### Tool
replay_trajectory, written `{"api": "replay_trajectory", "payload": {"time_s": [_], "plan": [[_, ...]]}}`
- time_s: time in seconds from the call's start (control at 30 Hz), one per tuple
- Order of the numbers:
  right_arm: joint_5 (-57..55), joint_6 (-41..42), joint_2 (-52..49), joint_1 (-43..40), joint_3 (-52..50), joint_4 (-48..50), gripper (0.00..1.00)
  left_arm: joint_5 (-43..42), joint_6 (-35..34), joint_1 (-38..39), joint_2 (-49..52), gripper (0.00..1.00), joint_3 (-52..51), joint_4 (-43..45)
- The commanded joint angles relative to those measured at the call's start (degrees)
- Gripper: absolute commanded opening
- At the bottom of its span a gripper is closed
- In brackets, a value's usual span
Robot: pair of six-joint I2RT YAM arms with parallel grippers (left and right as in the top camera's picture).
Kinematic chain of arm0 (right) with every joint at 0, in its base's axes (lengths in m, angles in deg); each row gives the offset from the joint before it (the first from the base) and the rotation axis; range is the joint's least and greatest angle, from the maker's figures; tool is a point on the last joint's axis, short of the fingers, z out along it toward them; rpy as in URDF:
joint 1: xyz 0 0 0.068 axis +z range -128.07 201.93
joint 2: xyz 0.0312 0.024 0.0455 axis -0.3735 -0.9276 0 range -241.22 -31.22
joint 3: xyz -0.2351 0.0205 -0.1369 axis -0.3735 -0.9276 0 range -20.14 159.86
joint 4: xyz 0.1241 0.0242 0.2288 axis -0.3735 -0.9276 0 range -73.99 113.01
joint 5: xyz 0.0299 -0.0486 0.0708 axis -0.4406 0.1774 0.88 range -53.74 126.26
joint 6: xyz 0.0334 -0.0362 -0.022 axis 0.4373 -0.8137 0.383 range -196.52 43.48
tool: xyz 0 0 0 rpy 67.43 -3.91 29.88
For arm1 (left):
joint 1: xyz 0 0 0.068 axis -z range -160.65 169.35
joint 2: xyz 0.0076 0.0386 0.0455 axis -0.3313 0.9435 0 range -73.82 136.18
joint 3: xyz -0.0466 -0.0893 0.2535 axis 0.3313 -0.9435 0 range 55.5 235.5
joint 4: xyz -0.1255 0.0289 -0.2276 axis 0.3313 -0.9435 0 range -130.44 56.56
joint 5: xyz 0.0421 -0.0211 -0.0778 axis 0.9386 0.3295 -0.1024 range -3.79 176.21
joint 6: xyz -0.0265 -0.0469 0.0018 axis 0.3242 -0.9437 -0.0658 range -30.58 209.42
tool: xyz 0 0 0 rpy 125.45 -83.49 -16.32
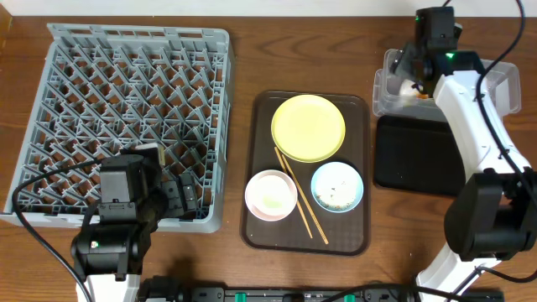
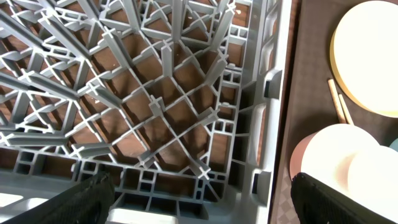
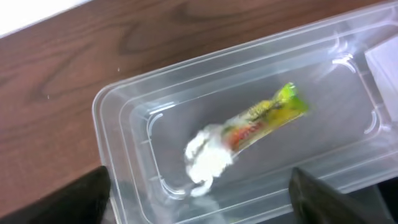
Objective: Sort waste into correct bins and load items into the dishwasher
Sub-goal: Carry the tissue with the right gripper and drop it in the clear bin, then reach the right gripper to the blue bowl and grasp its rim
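The grey dish rack (image 1: 126,101) fills the left of the table. My left gripper (image 1: 180,200) hangs open and empty over its front right corner; the left wrist view shows the rack lattice (image 2: 155,112) between the spread fingers (image 2: 205,202). On the brown serving tray (image 1: 352,226) lie the yellow plate (image 1: 308,127), the white-pinkish bowl (image 1: 270,195), the light blue bowl (image 1: 337,186) with crumbs, and the chopsticks (image 1: 298,197). My right gripper (image 3: 199,199) is open above the clear tub (image 3: 124,106), which holds the snack wrapper (image 3: 267,118) and the white scrap (image 3: 208,158). No cup is in view.
The glossy black tray (image 1: 415,155) lies just in front of the clear tub (image 1: 384,80) at the right. The left wrist view also shows the plate (image 2: 367,56), chopsticks (image 2: 339,102) and white-pinkish bowl (image 2: 329,149) right of the rack wall.
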Motion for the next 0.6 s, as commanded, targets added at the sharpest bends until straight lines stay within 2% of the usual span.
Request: {"api": "replay_trajectory", "payload": {"time_s": [0.0,0.13,0.27,0.43,0.57], "plan": [[2.5,-4.2,2.2,-0.4,0.0,-0.5,0.96,-0.5,-0.5,-0.1,0.0,0.92,1.0,0.0],[5.2,-8.7,8.6,-0.3,0.0,-5.0,0.99,-0.5,-0.5,-0.1,0.0,0.92,1.0,0.0],[16.1,-15.0,16.3,-0.1,0.0,-15.2,0.99,-0.5,-0.5,-0.1,0.0,0.92,1.0,0.0],[23.2,-16.9,21.8,0.1,-0.2,-27.4,0.99,-0.5,-0.5,-0.1,0.0,0.92,1.0,0.0],[26.3,-17.5,24.7,2.2,-3.8,-31.5,0.99,-0.5,-0.5,-0.1,0.0,0.92,1.0,0.0]]}}
